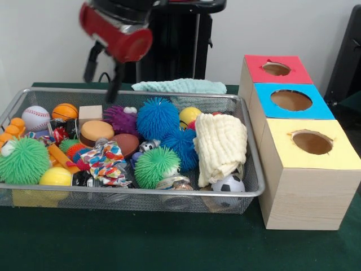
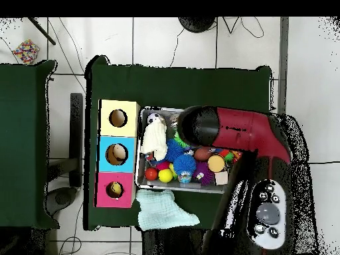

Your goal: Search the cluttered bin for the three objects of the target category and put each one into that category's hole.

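I can read no text, label, brand, number or sign anywhere in either view. The pale wooden box point(image 1: 307, 192) beside the silver wire-mesh bin point(image 1: 135, 192) carries only plain red, blue and yellow tops. The white baseball point(image 1: 35, 118) at the bin's far corner shows red stitching and no lettering. The round buttons on my base point(image 2: 268, 211), in the overhead view, bear marks too small to read.
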